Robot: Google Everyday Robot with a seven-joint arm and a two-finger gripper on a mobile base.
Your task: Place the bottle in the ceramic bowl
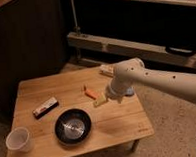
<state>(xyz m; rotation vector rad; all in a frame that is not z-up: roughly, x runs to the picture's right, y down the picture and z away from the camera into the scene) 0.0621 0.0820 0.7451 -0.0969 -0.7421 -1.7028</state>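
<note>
Across the middle of view sits the light wooden low table (pixel 122 124), biggest thing here & the surface all else rests on. White robot arm (pixel 162 81) reaches in from the right, wrist bent down over table's centre-right. Round shallow black ceramic bowl (pixel 73 126) w/ shiny ringed centre sits near front edge, left of the arm & not touching it. Whitish translucent cup (pixel 17 139) at front-left corner; dark flat bar w/ pale edge (pixel 45 107) lies btwn cup and table's middle. Thin orange carrot-like stick (pixel 90 92) lies just beside the work spot. Gripper (pixel 106 96) is well above the wood, and the small pale cream-white bottle (pixel 99 101) is below its tip, on the bowl side; can't tell if gripper is apart or clamped on it, nor if bottle is off the wood. Risks, as I judge: a weak or end-only hold could let bottle slip out en route, then roll, poss. off the edge. A low carry could clip bowl's rim & shove bowl toward front edge. Orange stick, so close, could get nudged. Release from too high, bottle may bounce out of the shallow bowl.
</note>
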